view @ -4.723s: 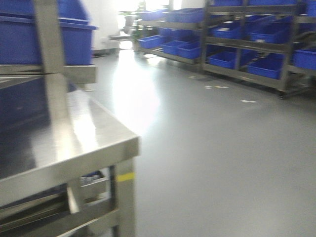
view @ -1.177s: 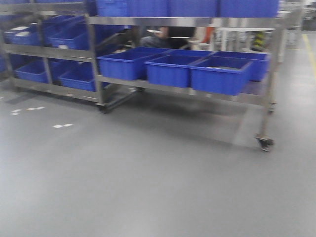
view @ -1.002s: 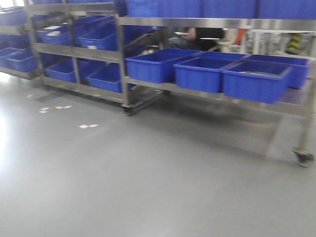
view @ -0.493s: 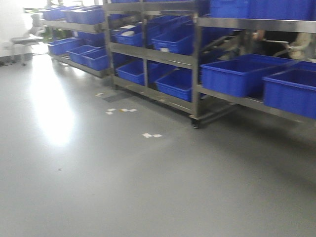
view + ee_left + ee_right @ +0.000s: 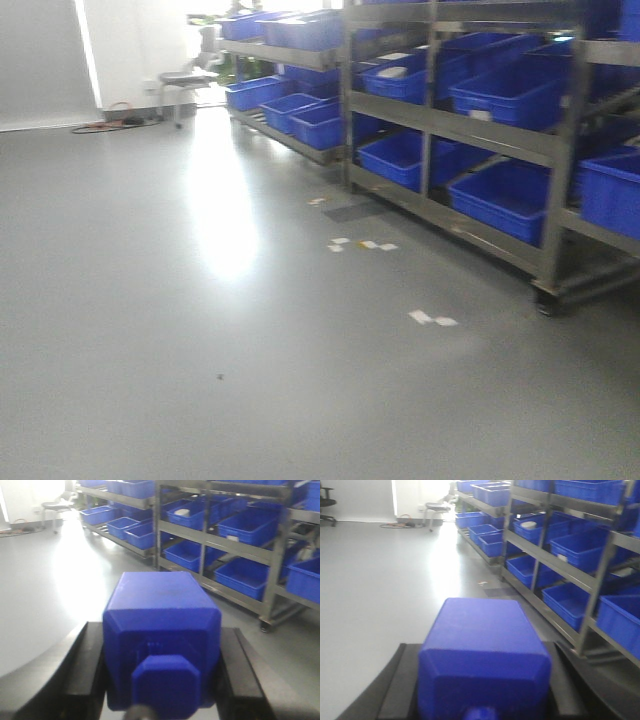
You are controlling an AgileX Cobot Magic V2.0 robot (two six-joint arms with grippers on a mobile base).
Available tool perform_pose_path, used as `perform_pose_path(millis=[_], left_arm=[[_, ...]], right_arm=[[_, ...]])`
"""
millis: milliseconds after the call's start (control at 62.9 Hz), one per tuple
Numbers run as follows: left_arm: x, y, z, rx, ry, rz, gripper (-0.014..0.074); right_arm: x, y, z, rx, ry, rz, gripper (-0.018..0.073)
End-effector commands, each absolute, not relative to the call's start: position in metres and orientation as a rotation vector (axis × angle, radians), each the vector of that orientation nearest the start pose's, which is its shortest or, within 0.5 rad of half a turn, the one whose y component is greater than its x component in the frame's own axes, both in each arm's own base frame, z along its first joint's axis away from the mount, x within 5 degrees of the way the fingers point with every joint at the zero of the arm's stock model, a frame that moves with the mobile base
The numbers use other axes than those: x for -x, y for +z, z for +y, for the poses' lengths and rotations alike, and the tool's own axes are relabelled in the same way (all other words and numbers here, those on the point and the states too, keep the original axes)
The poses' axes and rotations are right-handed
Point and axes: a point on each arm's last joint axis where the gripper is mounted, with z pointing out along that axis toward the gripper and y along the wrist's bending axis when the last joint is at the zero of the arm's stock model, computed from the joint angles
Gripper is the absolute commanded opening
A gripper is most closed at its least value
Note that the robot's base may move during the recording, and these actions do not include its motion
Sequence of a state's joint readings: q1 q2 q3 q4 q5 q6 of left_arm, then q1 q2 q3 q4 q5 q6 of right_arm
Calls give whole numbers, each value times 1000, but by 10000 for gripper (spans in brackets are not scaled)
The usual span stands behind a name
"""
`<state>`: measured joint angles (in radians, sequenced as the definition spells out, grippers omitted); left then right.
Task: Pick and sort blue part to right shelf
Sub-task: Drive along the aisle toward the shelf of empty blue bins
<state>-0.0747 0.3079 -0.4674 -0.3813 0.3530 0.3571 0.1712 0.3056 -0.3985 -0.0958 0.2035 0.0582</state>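
The blue part (image 5: 161,625), a deep-blue block with sloped shoulders and a low flat cap facing the camera, fills the left wrist view; my left gripper (image 5: 162,647) is shut on it, black fingers (image 5: 82,665) pressed to both sides. In the right wrist view my right gripper (image 5: 481,652) is shut on a similar blue block (image 5: 482,635) with a small round knob. The right shelf (image 5: 480,135), a steel rack of blue bins, stands along the right of the front view, some way off. Neither gripper shows in the front view.
Grey floor stretches ahead and left, with white tape marks (image 5: 430,318). A stool (image 5: 188,80) and floor cables (image 5: 110,125) sit at the far wall. A rack caster (image 5: 545,300) sticks out low on the right. More racks (image 5: 290,60) run further back.
The front view has swung left: the rack with three big bins that faced me has slid off to the right, and open floor with the far wall now fills the left.
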Motion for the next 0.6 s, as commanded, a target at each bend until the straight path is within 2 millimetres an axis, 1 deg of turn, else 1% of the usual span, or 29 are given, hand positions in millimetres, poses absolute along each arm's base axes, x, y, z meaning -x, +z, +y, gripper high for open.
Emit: perform_pose_path(millis=[0, 588], left_arm=[[-68, 339, -14, -115, -160, 1542, 332], [-68, 339, -14, -115, -160, 1542, 332]], right_arm=[[-74, 327, 11, 160, 77, 1472, 393], [-74, 327, 11, 160, 77, 1472, 393]])
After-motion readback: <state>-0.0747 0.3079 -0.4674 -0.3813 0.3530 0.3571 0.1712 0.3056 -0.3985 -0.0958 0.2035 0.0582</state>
